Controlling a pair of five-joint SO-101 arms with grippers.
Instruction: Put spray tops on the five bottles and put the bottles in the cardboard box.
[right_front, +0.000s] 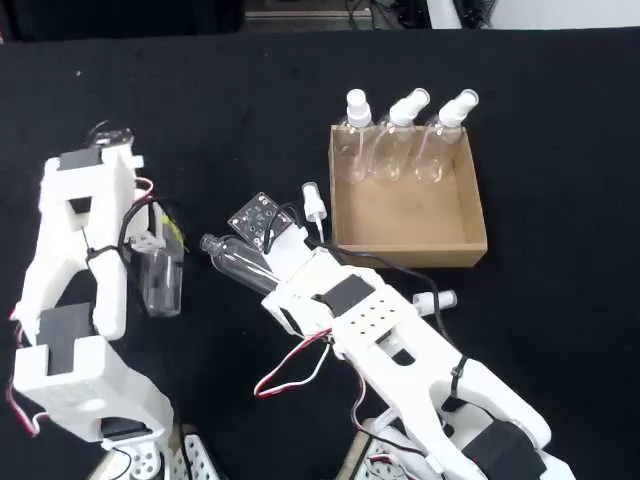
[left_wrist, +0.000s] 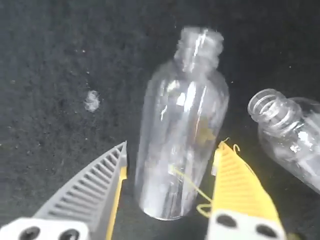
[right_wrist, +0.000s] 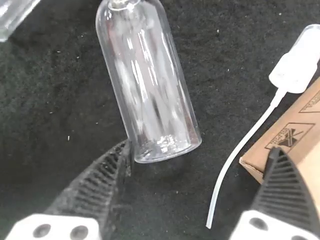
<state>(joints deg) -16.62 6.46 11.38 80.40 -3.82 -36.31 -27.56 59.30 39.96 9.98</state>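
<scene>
The left gripper (left_wrist: 173, 146) is open, its jaws flanking the base of an uncapped bottle (left_wrist: 182, 110) lying on the table (left_wrist: 55, 55); the right gripper (right_wrist: 201, 149) gapes empty, a second bottle (right_wrist: 145, 85) at one jaw's tip and a spray top (right_wrist: 296, 65) with its tube between the jaws

We can't read any txt. Cardboard box (right_wrist: 305, 120) has at least 2 printed marks (right_wrist: 287, 138), one of them crossed lines in a frame w/ tiny lettering, too small to make out.
</scene>
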